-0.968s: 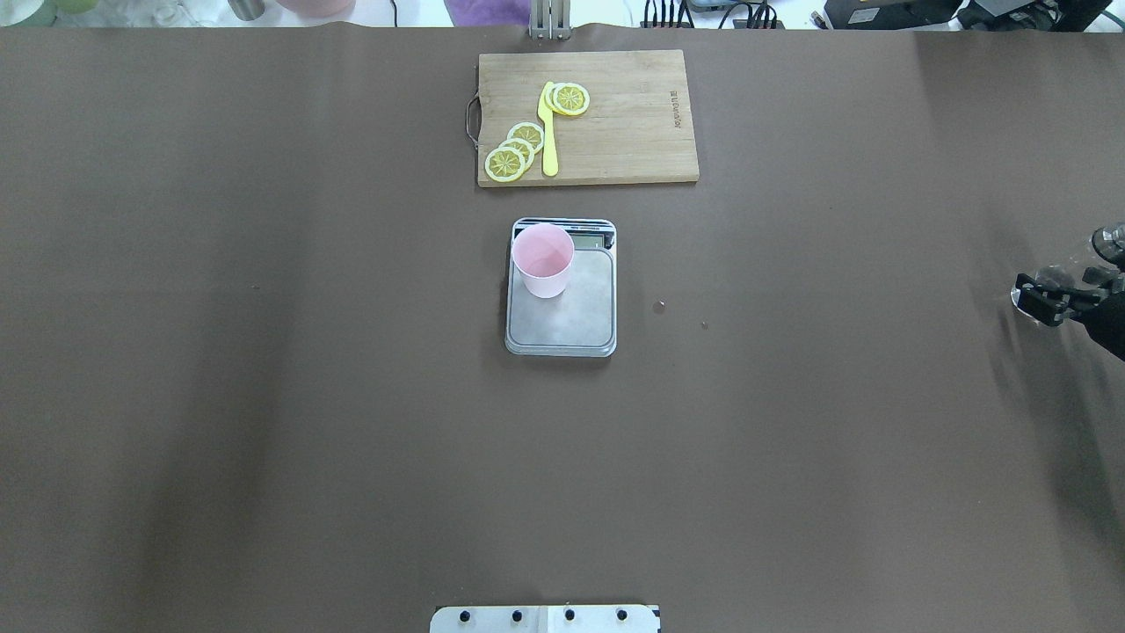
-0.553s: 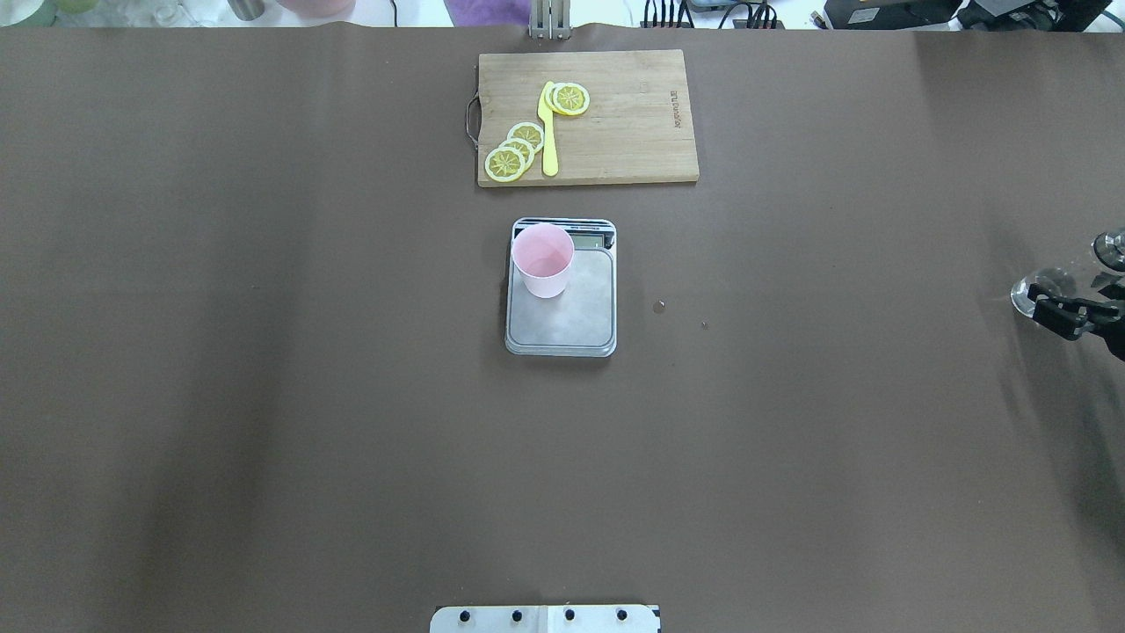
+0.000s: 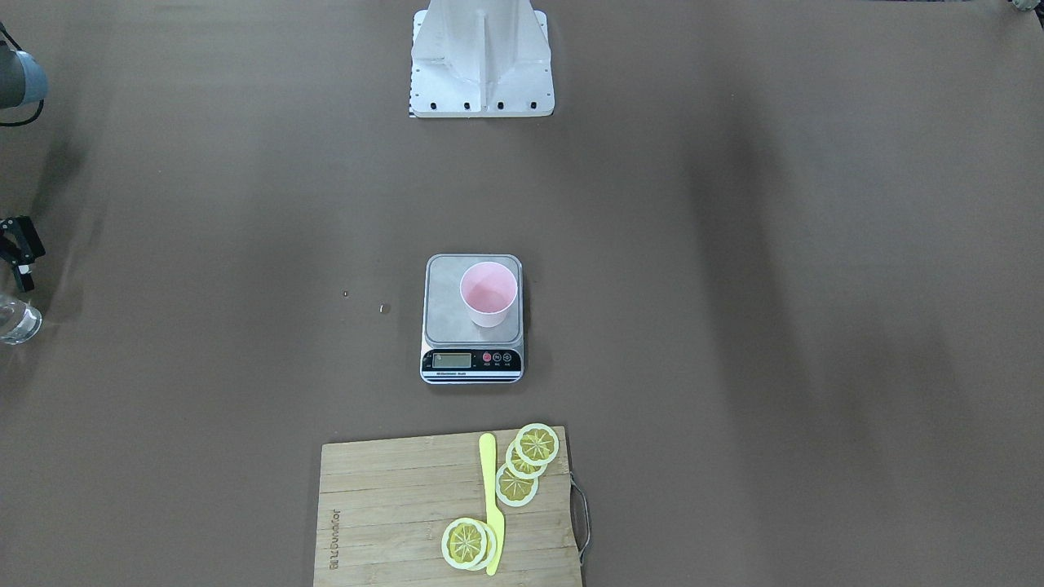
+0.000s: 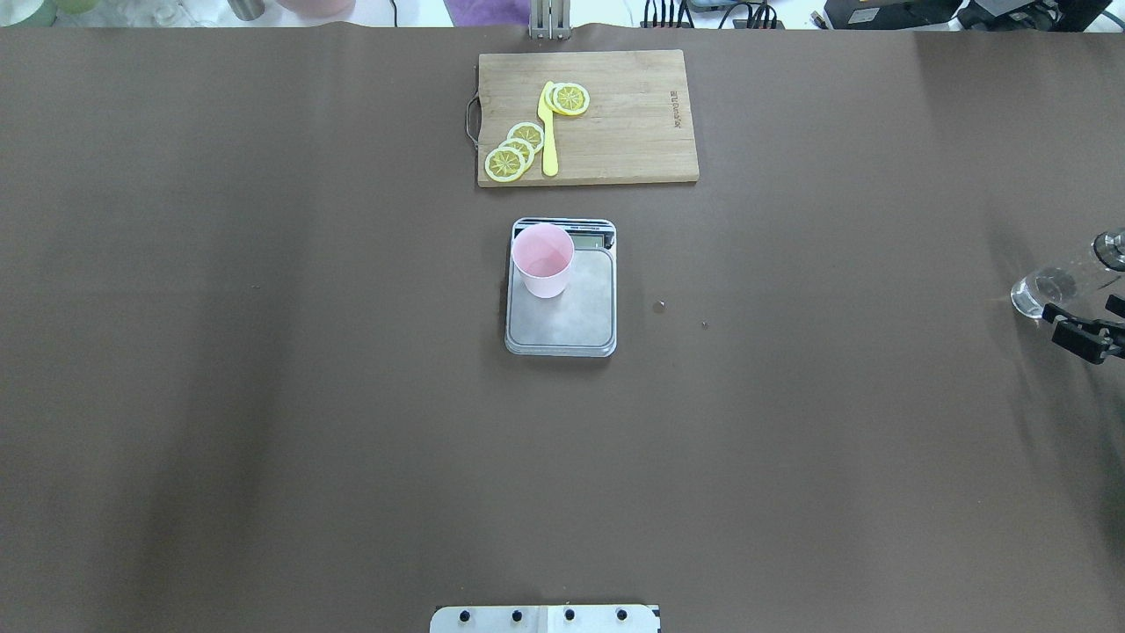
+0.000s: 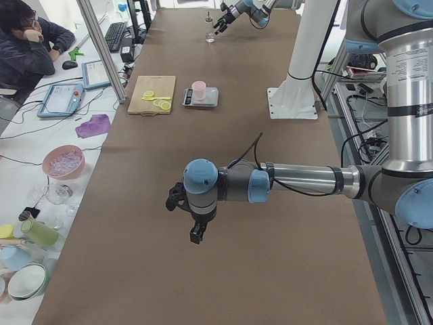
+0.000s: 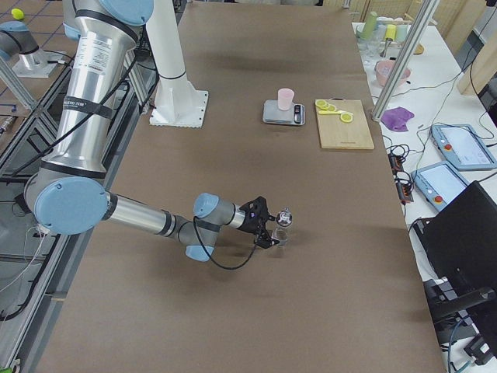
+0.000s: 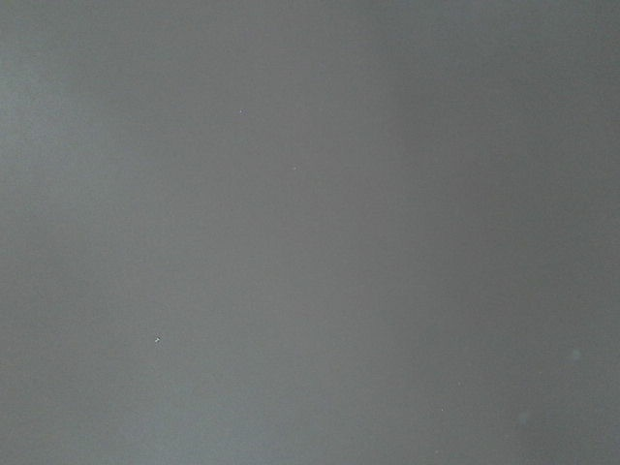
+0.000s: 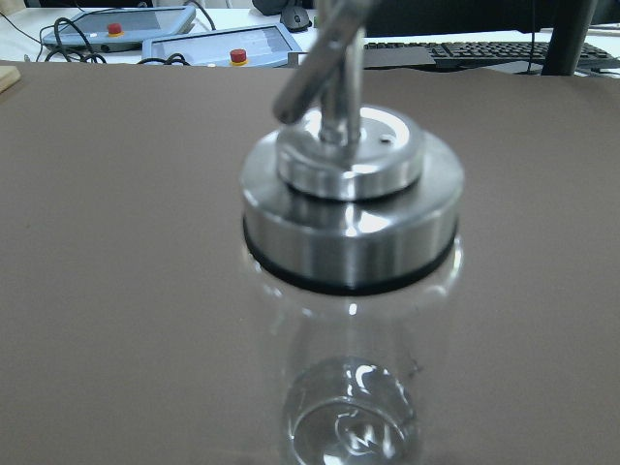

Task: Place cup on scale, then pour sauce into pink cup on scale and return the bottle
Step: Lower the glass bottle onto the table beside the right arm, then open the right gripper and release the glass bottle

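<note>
Bottle (image 3: 16, 320) cut by the front view's left edge; digits on the scale (image 3: 444, 297) perhaps too small

On my feed the bottle (image 8: 349, 387) is clear, glossy glass. Its cap (image 8: 349, 218) is polished silver metal with a black ring under it. The scale (image 3: 444, 314) has a dull brushed-steel platform and a shiny black front strip. The cup (image 3: 488, 295) looks like matt pink plastic. The cutting board (image 3: 391, 505) is pale, grained wood. The bench (image 4: 264, 396) wears a matt brown sheet, possibly paper.
</note>
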Controlling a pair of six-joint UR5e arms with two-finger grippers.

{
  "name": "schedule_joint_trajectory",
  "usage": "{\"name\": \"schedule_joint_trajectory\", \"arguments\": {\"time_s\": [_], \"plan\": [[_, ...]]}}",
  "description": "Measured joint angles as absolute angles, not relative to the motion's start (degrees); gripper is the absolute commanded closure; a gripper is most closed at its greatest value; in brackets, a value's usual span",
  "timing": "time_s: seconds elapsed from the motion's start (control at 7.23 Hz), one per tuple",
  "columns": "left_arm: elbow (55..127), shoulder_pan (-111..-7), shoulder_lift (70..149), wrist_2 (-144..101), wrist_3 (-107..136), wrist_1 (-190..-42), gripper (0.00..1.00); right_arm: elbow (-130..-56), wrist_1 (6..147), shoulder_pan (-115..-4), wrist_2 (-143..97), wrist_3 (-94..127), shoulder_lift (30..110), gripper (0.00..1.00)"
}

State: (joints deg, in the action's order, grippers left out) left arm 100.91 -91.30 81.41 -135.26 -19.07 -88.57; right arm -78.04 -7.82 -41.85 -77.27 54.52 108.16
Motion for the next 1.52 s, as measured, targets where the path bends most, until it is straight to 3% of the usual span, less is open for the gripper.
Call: {"name": "schedule_joint_trajectory", "arguments": {"time_s": [0.83,1.24,1.52], "plan": [[101.64,-91.32,81.39,-135.27,-19.07,-88.52,0.02,-75.52,-15.12,-45.29,-83.79,53.06,114.96,0.0],[102.01,-91.32,81.42,-135.26,-19.07,-88.54,0.02,-70.99,-10.01,-68.82,-107.18,43.07,109.04,0.0],[102.46,-91.32,81.4,-135.26,-19.07,-88.48,0.02,-70.12,3.93,-83.2,-120.02,33.46,101.07,0.0]]}}
